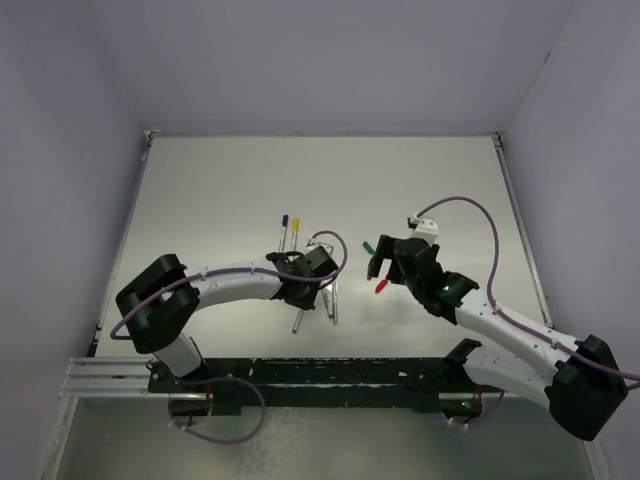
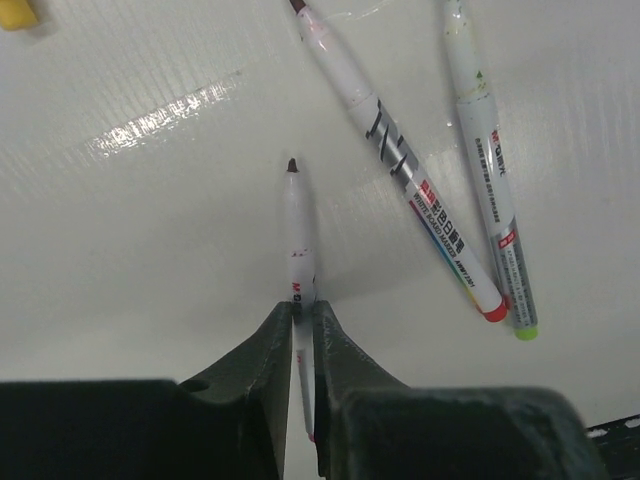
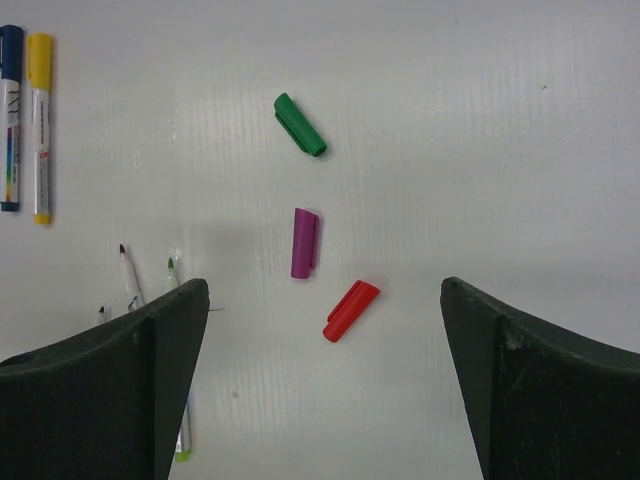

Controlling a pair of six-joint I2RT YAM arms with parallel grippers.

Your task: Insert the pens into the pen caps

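Left gripper jaws pinching pen, tip ahead; right gripper jaws spread wide, red cap between them

- On the red-ended pen we read small capitals, "WHITE BOARD MARKER", beside larger characters we cannot make out.
- On the lone middle pen we read a red "M"; the rest is hidden.
- The green-ended pen carries a red logo and grey print, too small for us.

Robotics lab cell, white table, plain walls (aluminium mounting rail)
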